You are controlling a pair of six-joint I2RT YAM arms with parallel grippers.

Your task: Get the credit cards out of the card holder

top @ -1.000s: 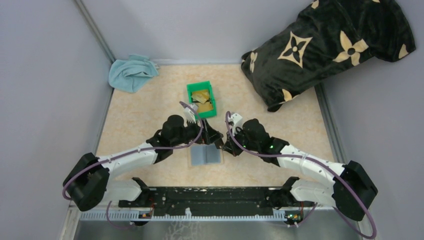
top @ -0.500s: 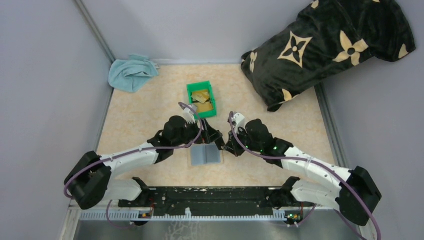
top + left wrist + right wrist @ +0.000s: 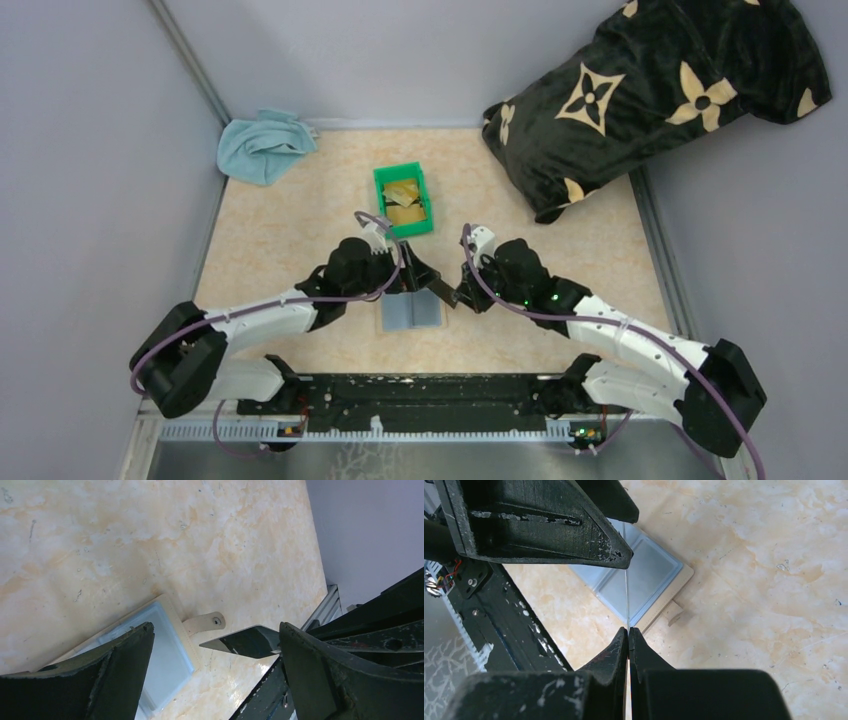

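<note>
From above, the card holder [image 3: 411, 313] lies open on the tabletop [image 3: 290, 220]. The right hand [image 3: 449, 296], just right of it, pinches a black credit card [image 3: 439, 291].

Left wrist: the left hand [image 3: 216, 632] gapes wide over the holder, gripping nothing.

Right wrist: the card shows edge-on. So thin a pinch may let it slip and drop onto the holder.

The tabletop [image 3: 280, 230] looks like smooth marbled laminate. The card holder [image 3: 405, 315] is matt, tan-edged; the black card [image 3: 245, 642] shines. The green bin [image 3: 380, 200] is glossy plastic, the pillow [image 3: 650, 90] plush, the rag [image 3: 262, 145] soft cloth.
</note>
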